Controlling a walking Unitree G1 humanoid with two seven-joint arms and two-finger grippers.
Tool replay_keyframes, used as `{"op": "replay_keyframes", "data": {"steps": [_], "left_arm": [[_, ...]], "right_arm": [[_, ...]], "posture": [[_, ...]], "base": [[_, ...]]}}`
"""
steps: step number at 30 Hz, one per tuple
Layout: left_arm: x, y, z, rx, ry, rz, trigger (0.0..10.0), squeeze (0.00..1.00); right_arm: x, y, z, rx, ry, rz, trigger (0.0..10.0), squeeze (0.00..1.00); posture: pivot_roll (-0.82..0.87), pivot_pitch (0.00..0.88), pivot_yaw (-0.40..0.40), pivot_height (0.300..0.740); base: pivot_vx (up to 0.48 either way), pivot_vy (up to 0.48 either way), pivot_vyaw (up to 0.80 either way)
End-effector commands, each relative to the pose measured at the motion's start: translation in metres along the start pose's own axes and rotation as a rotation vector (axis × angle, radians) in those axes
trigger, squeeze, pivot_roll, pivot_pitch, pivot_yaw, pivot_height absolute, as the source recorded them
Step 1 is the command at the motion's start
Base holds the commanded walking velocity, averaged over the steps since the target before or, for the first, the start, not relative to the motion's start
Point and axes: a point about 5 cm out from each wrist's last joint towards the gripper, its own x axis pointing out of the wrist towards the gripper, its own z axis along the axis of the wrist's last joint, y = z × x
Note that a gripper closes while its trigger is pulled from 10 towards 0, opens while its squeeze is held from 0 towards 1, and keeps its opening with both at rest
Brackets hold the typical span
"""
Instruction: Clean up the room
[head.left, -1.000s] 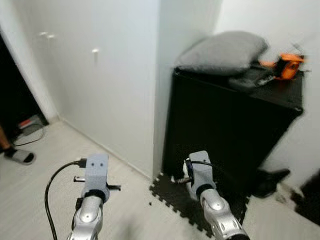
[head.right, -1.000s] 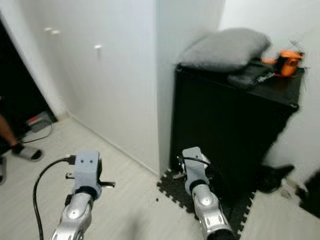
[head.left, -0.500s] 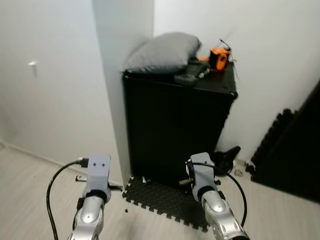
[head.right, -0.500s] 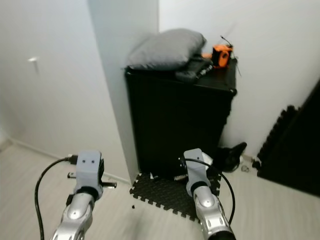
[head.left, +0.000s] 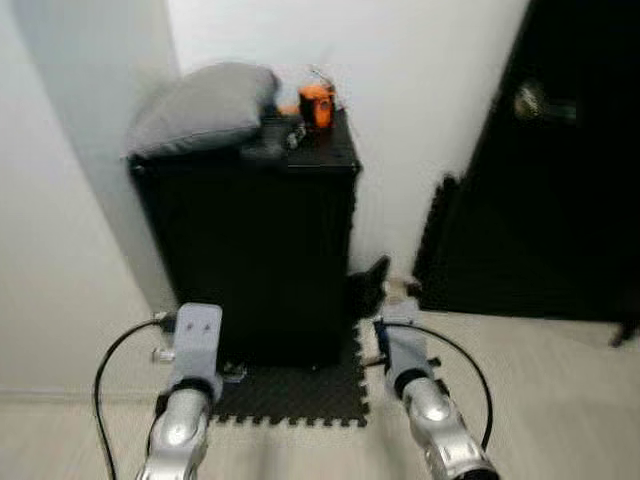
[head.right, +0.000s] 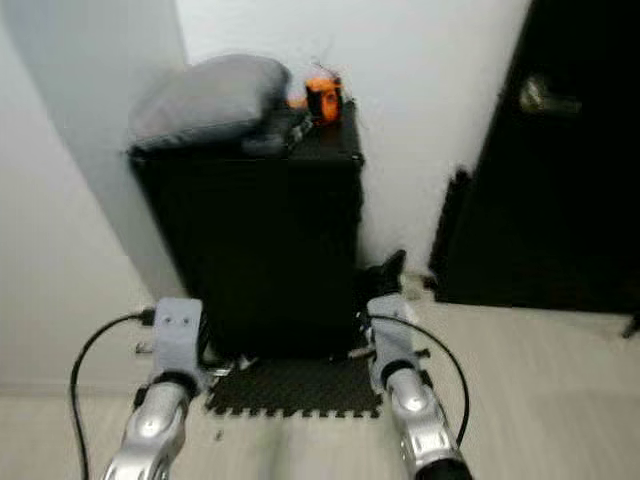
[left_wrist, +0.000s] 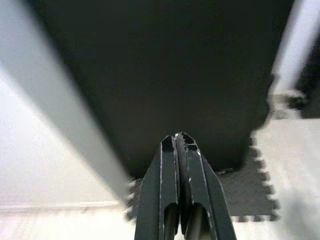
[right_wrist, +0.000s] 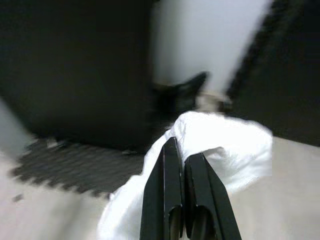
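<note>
1. The right claw (right_wrist: 181, 165) is pinching a crumpled white bag (right_wrist: 220, 150), holding it low over the floor (head.right: 540, 380) near the foam mat (head.right: 300, 385).
2. The left claw (left_wrist: 179, 150) is clenched on nothing, pointing at the black cabinet (head.left: 250, 250).
3. A grey cushion (head.left: 200, 105) and an orange gadget (head.left: 317, 103) are lying on the cabinet top.
4. Risk, as I judge it: the thin pinch may be letting the bag slip, or the bag may snag on the mat edge.

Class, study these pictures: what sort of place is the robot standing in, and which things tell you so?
Probably a corner of a room in a home: a grey cushion lies on a black cabinet against the white wall, beside a dark door, with a foam floor mat below.
</note>
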Motion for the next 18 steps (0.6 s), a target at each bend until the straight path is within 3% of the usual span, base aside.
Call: {"op": "replay_keyframes", "data": {"steps": [1, 9, 18], "left_arm": [[-0.0015, 0.0005, -0.0028, 0.005, 0.014, -0.002, 10.0, 0.0], [-0.0027, -0.0004, -0.0039, 0.002, 0.017, -0.003, 10.0, 0.0], [-0.0035, -0.0011, -0.0044, 0.002, 0.016, -0.008, 10.0, 0.0]], "right_arm": [[-0.0003, -0.0001, -0.0029, -0.003, 0.016, -0.01, 10.0, 0.0], [0.0007, -0.0008, -0.0009, 0.088, 0.021, -0.017, 10.0, 0.0], [0.0006, 0.0022, -0.0027, 0.075, 0.034, 0.0, 10.0, 0.0]], "posture": [[-0.01, 0.093, 0.014, 0.74], [-0.02, 0.087, 0.011, 0.74], [-0.02, 0.08, 0.01, 0.74]], "base": [[0.0, 0.0, -0.8], [0.0, 0.0, -0.8], [0.0, 0.0, -0.8]]}}
